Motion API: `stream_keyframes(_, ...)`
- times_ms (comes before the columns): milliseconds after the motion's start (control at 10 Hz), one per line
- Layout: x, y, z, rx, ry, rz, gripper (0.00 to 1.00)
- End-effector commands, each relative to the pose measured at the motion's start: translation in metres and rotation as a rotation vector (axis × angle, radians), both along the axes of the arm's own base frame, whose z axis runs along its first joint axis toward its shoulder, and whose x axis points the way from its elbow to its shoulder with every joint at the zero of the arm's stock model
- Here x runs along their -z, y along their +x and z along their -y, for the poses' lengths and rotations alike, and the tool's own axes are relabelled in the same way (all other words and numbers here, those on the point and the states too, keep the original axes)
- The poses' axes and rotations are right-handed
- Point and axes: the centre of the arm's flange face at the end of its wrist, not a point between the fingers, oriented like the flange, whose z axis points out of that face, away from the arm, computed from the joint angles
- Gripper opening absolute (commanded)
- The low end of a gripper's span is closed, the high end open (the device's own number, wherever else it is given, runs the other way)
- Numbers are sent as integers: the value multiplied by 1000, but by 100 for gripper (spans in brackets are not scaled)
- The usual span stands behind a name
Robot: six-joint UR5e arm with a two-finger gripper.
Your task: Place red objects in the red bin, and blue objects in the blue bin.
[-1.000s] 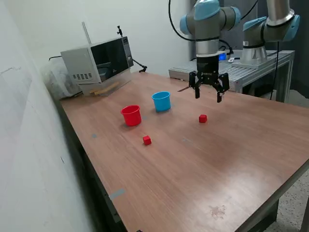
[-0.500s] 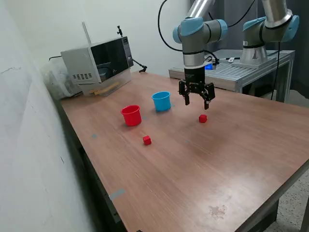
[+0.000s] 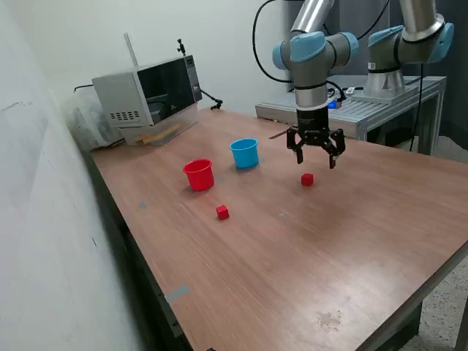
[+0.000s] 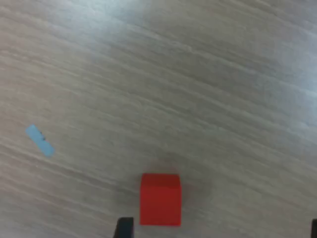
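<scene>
Two small red cubes lie on the wooden table: one (image 3: 307, 179) just below my gripper, the other (image 3: 222, 212) nearer the front, toward the exterior view's left. The first cube (image 4: 160, 199) sits low in the wrist view, close to one dark fingertip (image 4: 124, 228). My gripper (image 3: 316, 157) hangs open a little above and beyond that cube, with nothing between its fingers. The red cup (image 3: 199, 175) and the light blue cup (image 3: 245, 153) stand upright side by side, to the exterior view's left of the gripper. No blue cubes are in view.
A microwave (image 3: 150, 95) sits at the table's back corner on the exterior view's left. A second robot arm (image 3: 409, 44) stands on a metal bench behind the table. A small blue tape scrap (image 4: 39, 140) is stuck to the wood.
The arm swung toward the exterior view's left near the blue cup, then came back right. The open gripper now hangs lower, just over the red cube.
</scene>
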Motion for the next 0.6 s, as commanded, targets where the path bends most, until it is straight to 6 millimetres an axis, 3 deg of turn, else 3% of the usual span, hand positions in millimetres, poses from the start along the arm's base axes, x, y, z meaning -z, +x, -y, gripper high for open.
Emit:
stream_keyframes(0, 1, 2, -1, -49, -3, 3, 100)
stream_keyframes(500, 6, 1, -2, -60, -6, -1, 100)
